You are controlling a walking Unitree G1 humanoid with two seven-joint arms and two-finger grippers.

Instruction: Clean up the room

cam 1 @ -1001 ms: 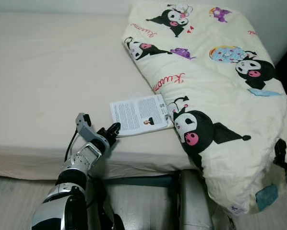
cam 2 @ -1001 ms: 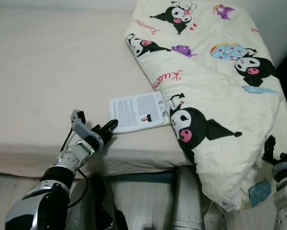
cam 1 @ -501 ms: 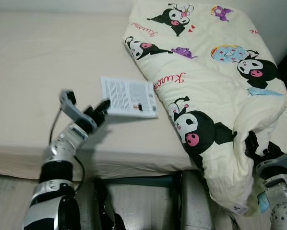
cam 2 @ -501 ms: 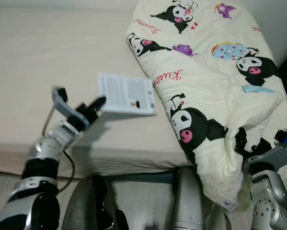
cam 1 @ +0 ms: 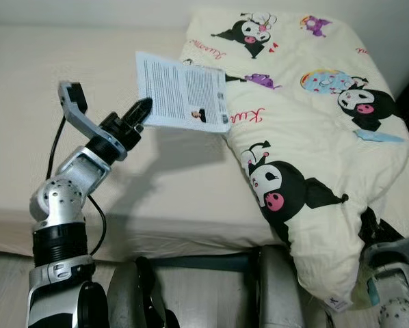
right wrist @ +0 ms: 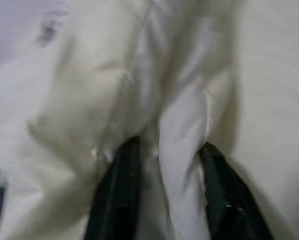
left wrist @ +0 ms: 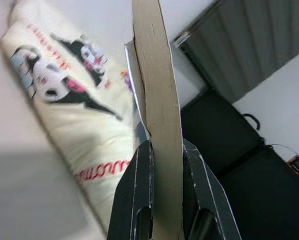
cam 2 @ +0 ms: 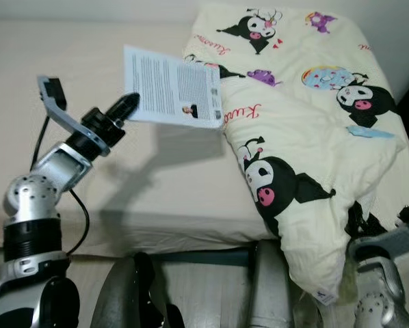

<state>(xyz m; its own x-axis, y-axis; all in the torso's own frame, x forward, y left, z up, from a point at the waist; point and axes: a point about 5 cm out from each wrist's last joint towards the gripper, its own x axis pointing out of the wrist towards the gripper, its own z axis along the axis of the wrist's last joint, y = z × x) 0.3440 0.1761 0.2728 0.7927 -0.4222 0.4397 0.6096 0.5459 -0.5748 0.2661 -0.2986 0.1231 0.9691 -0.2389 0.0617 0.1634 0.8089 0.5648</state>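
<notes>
I have the book (cam 1: 184, 91) pinched by one edge in my left gripper (cam 1: 137, 112), fingers clamped on either side of its pages, holding it in the air above the bed (cam 1: 68, 82), just beside the folded cartoon quilt (cam 1: 307, 137). My right gripper (right wrist: 164, 150) sits at the quilt's lower corner, off the near edge of the bed, with a fold of the cloth between its fingers.

The book hangs out sideways from a thin edge hold, so I judge the main risk is it pivoting or sliding out. I would keep the squeeze firm, move the arm slowly without wrist twists, and keep the book clear of the quilt as I carry it away from the bed.
</notes>
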